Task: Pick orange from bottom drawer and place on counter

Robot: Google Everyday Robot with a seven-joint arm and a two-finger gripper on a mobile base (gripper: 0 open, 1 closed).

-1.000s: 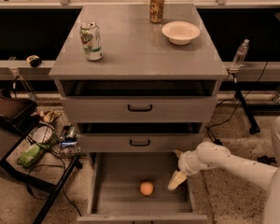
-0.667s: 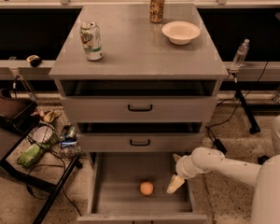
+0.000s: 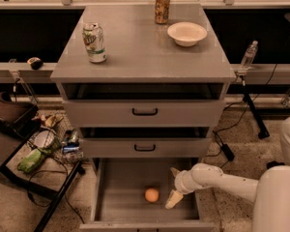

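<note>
- Clutter (image 3: 43, 149) of a green bag, a plate and cables lay on the floor to the left of the bottom drawer (image 3: 118, 192), beside a dark table (image 3: 12, 129).
- Two upper drawers stood above the bottom drawer, both pulled slightly out: the middle drawer (image 3: 145, 147) overhung its back part, and the top drawer (image 3: 145, 111) sat higher again.
- The counter (image 3: 145, 62) topped the cabinet, well above the bottom drawer. It carried a green-and-white can (image 3: 94, 42) at the left, a tan-and-orange can (image 3: 162, 7) at the back and a pale bowl (image 3: 186, 33) at the right.
- A clear bottle (image 3: 249, 56) stood on a ledge up and to the right of the bottom drawer.
- The white arm (image 3: 222, 180) reached into the bottom drawer from the right.
- The gripper (image 3: 171, 187) hung inside the bottom drawer near its right wall, its two tan fingers (image 3: 173, 199) spread apart and holding nothing.
- The orange (image 3: 152, 195) lay on the bottom drawer's grey floor, about mid-width and toward the front, just left of the gripper and not touching it.
- It looked small, round, smooth and evenly orange.
</note>
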